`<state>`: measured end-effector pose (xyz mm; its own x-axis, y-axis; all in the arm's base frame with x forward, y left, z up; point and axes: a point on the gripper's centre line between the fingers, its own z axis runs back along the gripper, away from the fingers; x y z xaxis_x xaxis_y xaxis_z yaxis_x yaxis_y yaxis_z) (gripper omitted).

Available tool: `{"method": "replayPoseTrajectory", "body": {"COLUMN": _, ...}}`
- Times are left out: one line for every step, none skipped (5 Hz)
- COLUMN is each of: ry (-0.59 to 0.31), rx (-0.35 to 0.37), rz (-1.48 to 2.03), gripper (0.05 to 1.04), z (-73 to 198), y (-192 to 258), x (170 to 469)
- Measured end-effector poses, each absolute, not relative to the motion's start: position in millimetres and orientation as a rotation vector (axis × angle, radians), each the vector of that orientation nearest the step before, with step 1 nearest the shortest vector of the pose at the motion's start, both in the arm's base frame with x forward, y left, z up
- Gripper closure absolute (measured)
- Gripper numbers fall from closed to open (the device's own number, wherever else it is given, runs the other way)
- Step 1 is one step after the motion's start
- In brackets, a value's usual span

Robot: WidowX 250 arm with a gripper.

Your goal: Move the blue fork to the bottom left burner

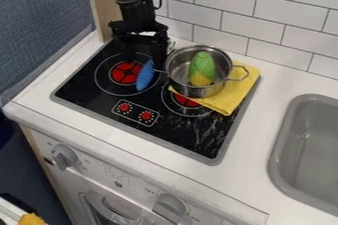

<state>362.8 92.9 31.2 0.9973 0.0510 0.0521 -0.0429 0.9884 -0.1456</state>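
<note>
- The blue fork (145,75) is just below the hand (148,58), over the right part of the left burner (127,72); whether it rests there or hangs clear, I can't tell.
- Its handle runs lengthwise towards the front of the stove (99,101), leaning slightly left at the lower end, and its upper end meets the hand's dark outline.
- Whether the hand is spread or pinching the fork, I cannot tell (black against black hides it).
- The coming move probably turns on that: if the fork already lies free on the burner, which I take to be the one meant, the hand need only lift away.
- The pot (177,83) is close on the right, so a swing that way could knock it.
- Counted: one arm, one fork, one pot with one green-and-yellow toy corn (202,63) inside, one yellow cloth (228,101) partly under the pot, two red burners in sight, two red dials (146,116) on the stove, one sink (280,162) set into the bench (244,184).
</note>
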Motion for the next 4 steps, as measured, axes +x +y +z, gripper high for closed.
{"method": "replayPoseTrajectory", "body": {"ry": -0.116, "rx": -0.189, "rz": 0.068, "gripper": 0.084, "z": 54, "y": 94, "x": 367}}
{"method": "replayPoseTrajectory", "body": {"ry": -0.172, "rx": -0.214, "rz": 0.095, "gripper": 0.084, "z": 75, "y": 94, "x": 382}}
{"method": "replayPoseTrajectory", "body": {"ry": -0.168, "rx": -0.202, "rz": 0.181, "gripper": 0.084, "z": 67, "y": 113, "x": 397}}
{"method": "replayPoseTrajectory", "body": {"ry": -0.090, "rx": -0.164, "rz": 0.199, "gripper": 0.084, "z": 35, "y": 118, "x": 400}}
